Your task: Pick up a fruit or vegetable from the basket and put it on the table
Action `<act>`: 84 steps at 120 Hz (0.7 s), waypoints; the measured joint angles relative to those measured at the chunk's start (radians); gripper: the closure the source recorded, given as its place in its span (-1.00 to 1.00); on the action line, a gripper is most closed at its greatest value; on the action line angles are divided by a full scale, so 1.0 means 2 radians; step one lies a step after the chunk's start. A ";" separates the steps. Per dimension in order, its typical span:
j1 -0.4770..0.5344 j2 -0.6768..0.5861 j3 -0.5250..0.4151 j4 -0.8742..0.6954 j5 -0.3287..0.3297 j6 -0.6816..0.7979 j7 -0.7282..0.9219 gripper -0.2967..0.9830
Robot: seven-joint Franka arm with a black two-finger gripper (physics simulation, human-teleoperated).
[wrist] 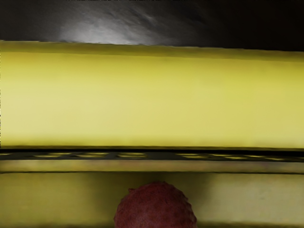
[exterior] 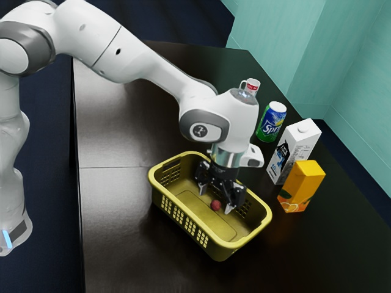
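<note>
Gripper (exterior: pixel 216 202) spread wide inside the basket (exterior: pixel 221 249) — the round red fruit (exterior: pixel 215 206) looks just below me, between my two fingers.

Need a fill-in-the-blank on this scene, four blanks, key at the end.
The round red fruit lies inside the ____.
The gripper is not shut on the fruit; its fingers are ____.
Between the can and the orange carton stands the ____ carton.
In the exterior view, the lit blue strip is on the ____, not on the table.

Missing words: basket; open; white; arm
</note>
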State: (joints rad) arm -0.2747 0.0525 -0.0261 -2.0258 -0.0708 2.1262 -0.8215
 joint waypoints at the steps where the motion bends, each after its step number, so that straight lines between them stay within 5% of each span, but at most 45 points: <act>1: 0.000 0.000 0.000 0.000 0.000 0.000 0.000 -0.54; 68: 0.001 0.005 0.000 -0.005 -0.003 0.007 -0.008 -0.52; 84: 0.001 0.005 0.000 -0.005 -0.005 0.007 -0.009 -0.20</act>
State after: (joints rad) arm -0.2730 0.0621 -0.0261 -2.0360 -0.0804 2.1407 -0.8402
